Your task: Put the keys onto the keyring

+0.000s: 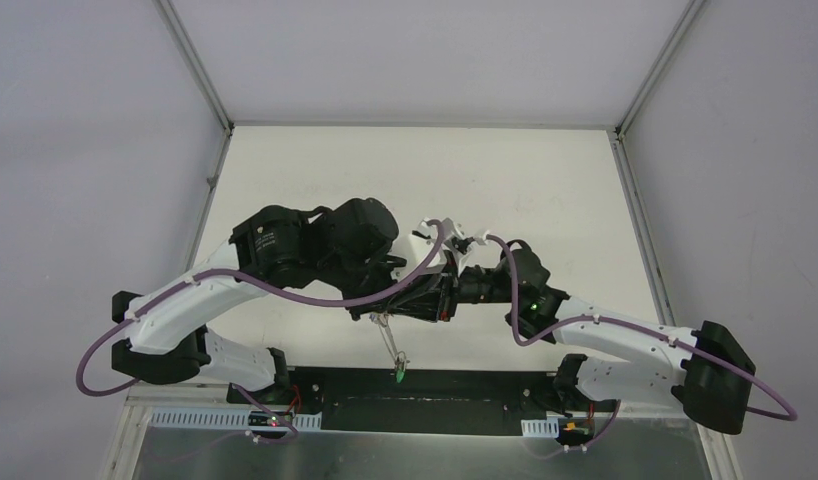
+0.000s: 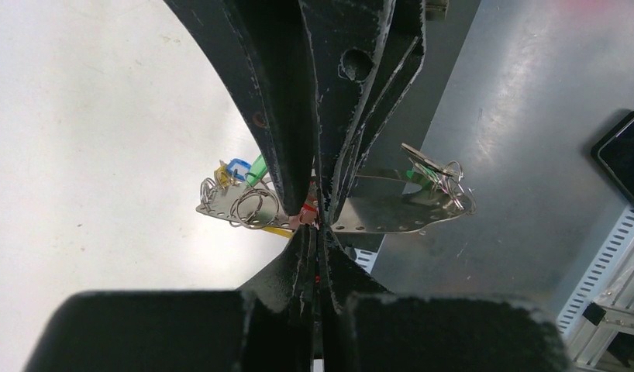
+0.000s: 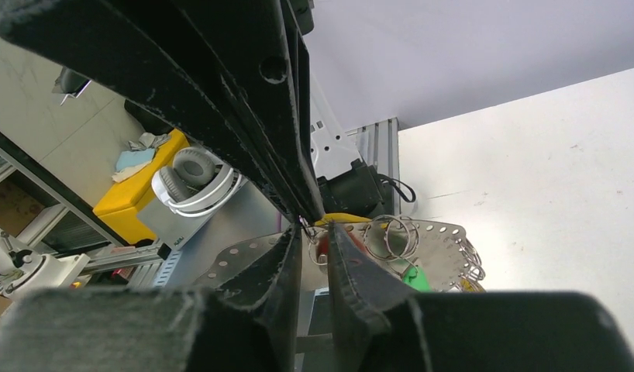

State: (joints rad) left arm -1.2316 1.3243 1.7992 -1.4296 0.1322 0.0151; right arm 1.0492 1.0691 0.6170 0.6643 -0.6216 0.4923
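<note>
- Left wrist view: the left pincer [image 2: 318, 223] is clenched on the one keyring [image 2: 391, 217]. Its flat band runs crosswise, out to either side of the tips. Keys [image 2: 432, 172] hang in two clusters, one on each side; their exact count cannot be told.
- Right wrist view: the right pincer [image 3: 318, 236] is narrowly parted around a red tag [image 3: 323, 249], right at the band. Whether it grips cannot be told.
- Top view: both arms meet tip to tip above the surface [image 1: 545, 190], equally near the keyring, which hangs below them.
</note>
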